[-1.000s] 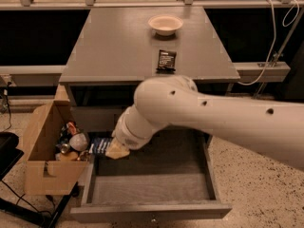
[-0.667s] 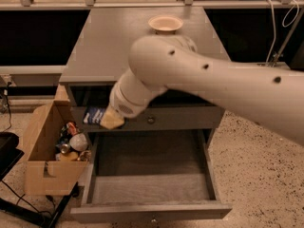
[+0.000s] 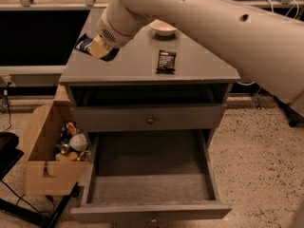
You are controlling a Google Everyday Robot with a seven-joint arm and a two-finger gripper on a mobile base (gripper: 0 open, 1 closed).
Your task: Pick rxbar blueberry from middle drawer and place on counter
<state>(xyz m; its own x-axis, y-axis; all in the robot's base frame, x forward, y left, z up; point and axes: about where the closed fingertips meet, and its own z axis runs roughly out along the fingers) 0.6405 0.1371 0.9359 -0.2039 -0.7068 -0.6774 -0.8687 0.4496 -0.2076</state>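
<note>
Pincer [image 3: 99, 49] hangs over the left edge of the bench [image 3: 128, 66], clenched on the blue bar [image 3: 84, 43], which pokes out on either side of it. That looks like the carry step, since the drawer [image 3: 149, 190] well below stands open and bare. The next move calls for a shift right over bare top, then lower and let go, clear of the black bar [image 3: 166, 60] off to the right. The blue bar does not touch the top. The arm runs out of frame.
</note>
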